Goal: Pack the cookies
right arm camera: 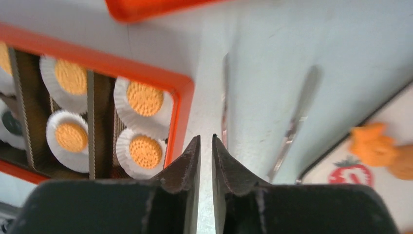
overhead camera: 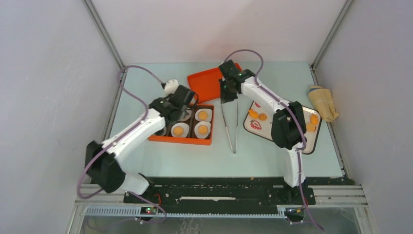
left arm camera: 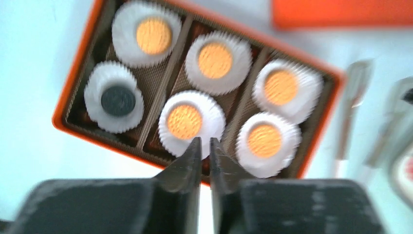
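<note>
Clear from left wrist only: five cookies [left arm camera: 184, 121] in paper cups [left arm camera: 122, 34] inside orange box [left arm camera: 73, 73], sixth cup with dark disc [left arm camera: 118, 101]. Overhead and right wrist: more cookies on strawberry tray [overhead camera: 313, 140], tongs [overhead camera: 229, 127] between. Left gripper [left arm camera: 204, 141], right gripper [right arm camera: 205, 139]: barely parted, empty.

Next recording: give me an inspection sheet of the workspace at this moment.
Surface: pale blue table, flat.
Job's things: five cookies in paper cups in the orange box; sixth cup shows a dark centre; more cookies on the strawberry tray.
Clutter: orange lid, tongs, beige glove at the right edge.
Hands: left hand and right hand barely parted, holding nothing.
Cables: purple cables loop above both arms.
Surroundings: white walls, metal frame rails.
</note>
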Tool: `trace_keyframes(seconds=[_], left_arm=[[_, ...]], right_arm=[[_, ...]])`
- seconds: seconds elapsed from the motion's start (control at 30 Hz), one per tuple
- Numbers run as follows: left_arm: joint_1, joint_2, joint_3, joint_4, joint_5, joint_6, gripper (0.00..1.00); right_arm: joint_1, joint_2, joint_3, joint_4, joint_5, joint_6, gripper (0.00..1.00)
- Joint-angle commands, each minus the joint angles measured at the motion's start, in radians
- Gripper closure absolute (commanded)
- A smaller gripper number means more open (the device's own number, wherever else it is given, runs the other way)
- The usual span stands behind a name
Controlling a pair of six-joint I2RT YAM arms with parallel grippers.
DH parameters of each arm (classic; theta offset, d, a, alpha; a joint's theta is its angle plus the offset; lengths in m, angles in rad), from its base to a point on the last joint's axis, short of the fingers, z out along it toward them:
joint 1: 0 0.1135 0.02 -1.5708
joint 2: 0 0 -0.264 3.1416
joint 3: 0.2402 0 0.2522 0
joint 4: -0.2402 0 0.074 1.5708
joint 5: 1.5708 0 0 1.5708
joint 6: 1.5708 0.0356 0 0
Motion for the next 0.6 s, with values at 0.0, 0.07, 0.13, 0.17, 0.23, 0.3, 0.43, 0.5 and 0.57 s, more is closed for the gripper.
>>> trace_keyframes(seconds=[0.0,0.07,0.13,0.17,0.23,0.3,0.43,0.5,0.57], left_arm=[[0.036,-0.125,0.114,0.052,-0.069,0.045,0.74],[0.045,-0.14,0.117,0.116,-0.05,0.081,0.61],[0.054,-0.135,0.122,0.168,-0.026,0.13,0.58],[0.058,-0.128,0.133,0.174,-0.018,0.14,0.57],[0.062,-0.117,0.156,0.187,0.003,0.174,0.57],[0.064,-0.122,0.151,0.221,0.041,0.203,0.54],[0.066,-0.155,0.091,0.304,0.12,0.227,0.45],[0.066,-0.156,0.076,0.322,0.139,0.233,0.44],[0.066,-0.152,0.07,0.326,0.145,0.236,0.44]], right_arm=[[-0.107,-0.043,0.197,-0.089,0.129,-0.055,0.78],[-0.153,0.027,0.314,-0.151,0.127,-0.059,0.71],[-0.19,0.114,0.448,-0.211,0.129,-0.06,0.69],[-0.206,0.159,0.521,-0.237,0.129,-0.06,0.65],[-0.24,0.247,0.635,-0.276,0.126,-0.052,0.6],[-0.271,0.293,0.665,-0.269,0.121,-0.046,0.59],[-0.322,0.319,0.589,-0.186,0.08,-0.03,0.58],[-0.33,0.338,0.58,-0.177,0.085,-0.033,0.57],[-0.331,0.356,0.579,-0.169,0.075,-0.035,0.57]])
